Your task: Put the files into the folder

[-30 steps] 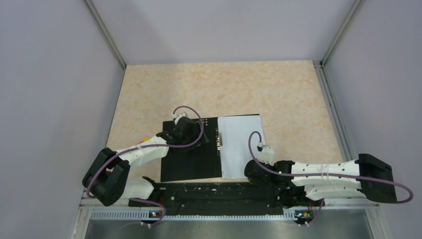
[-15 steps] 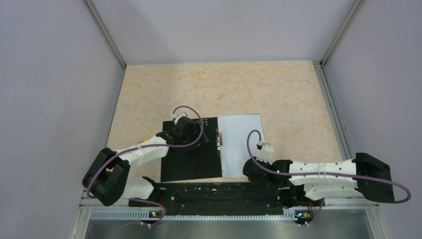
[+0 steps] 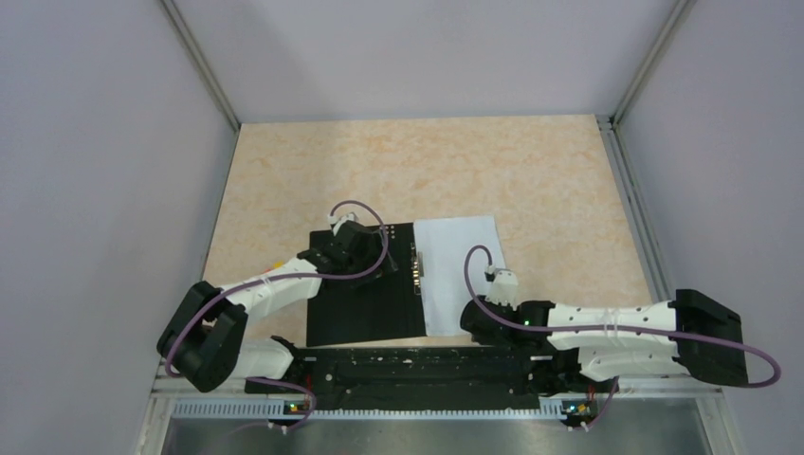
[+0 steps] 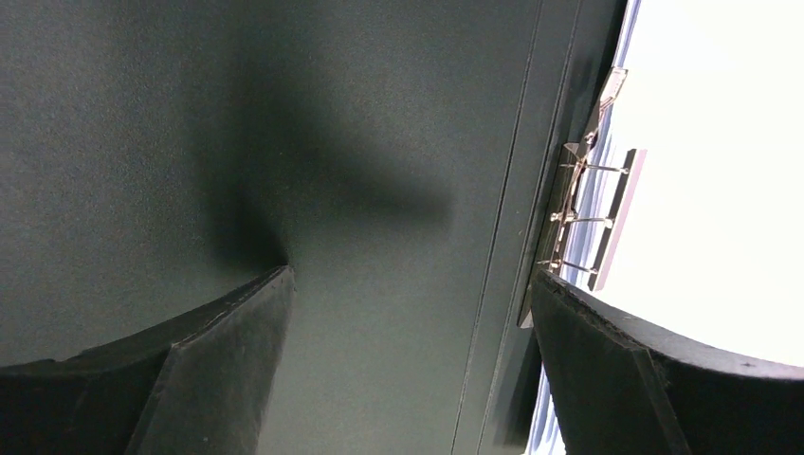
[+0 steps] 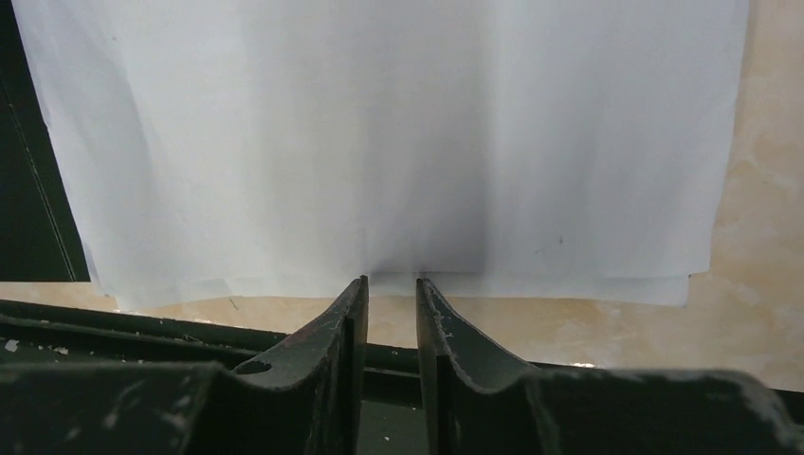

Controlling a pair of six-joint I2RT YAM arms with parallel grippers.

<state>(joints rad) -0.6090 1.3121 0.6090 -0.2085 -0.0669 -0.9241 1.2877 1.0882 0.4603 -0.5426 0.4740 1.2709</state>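
Files (image 5: 379, 142) lie right of clip (image 4: 578, 204). Right gripper (image 5: 391, 282) barely parted, empty, tips at sheets' near edge: nudge gently, keep stack square. Left gripper (image 4: 410, 275) wide apart, empty, over folder (image 3: 365, 303).

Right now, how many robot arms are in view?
2. The left arm reaches over the black inner face of the open folder; the right arm stretches leftward, its tool at the near edge of the paper sheets.
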